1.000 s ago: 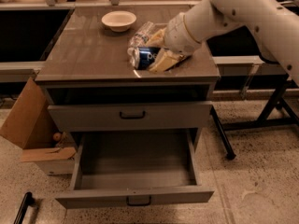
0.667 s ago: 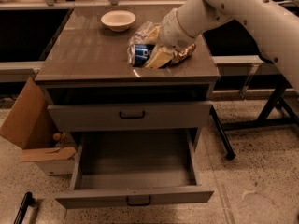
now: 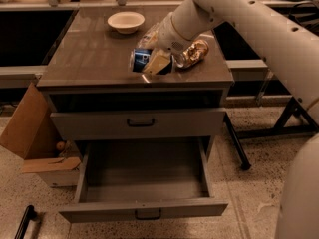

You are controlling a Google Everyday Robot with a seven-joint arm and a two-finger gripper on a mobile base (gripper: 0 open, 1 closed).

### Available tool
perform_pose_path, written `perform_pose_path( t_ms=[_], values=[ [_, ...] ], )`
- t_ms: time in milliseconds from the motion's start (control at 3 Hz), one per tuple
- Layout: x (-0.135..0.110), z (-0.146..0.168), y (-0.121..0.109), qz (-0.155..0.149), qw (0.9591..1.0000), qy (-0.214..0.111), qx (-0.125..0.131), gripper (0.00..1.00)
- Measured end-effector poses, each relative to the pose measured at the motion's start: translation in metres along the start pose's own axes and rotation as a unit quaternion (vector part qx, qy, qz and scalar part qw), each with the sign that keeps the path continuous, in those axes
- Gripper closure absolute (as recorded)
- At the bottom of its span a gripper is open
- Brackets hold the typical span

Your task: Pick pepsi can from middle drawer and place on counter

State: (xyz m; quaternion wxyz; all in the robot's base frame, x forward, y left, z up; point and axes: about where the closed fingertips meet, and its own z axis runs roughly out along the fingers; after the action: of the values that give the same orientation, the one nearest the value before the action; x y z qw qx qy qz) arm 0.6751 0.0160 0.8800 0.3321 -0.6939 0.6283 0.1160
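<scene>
The pepsi can [image 3: 141, 59], blue with silver ends, is tilted low over the front middle of the counter [image 3: 94, 54]. My gripper [image 3: 149, 61] reaches in from the right and is shut on the can, with one pale finger [image 3: 158, 62] against its right side. The middle drawer [image 3: 144, 183] is pulled out wide below, and its inside shows nothing in it.
A gold-brown can [image 3: 192, 53] lies just right of the gripper. A clear plastic bottle [image 3: 149, 35] lies behind it. A white bowl [image 3: 125, 21] sits at the counter's back. A closed, taller-fronted drawer [image 3: 139, 124] is above the open one. A cardboard box [image 3: 30, 133] stands on the floor at the left.
The arm and gripper have moved a little to the left over the counter with the pepsi can. The gold-brown can now shows to their right.
</scene>
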Motion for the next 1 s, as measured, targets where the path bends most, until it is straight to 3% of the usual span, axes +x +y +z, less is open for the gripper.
perform_pose_path(
  t_ms=[1000],
  values=[
    [0.004, 0.03, -0.027, 0.02, 0.9995, 0.023, -0.011, 1.0]
  ],
)
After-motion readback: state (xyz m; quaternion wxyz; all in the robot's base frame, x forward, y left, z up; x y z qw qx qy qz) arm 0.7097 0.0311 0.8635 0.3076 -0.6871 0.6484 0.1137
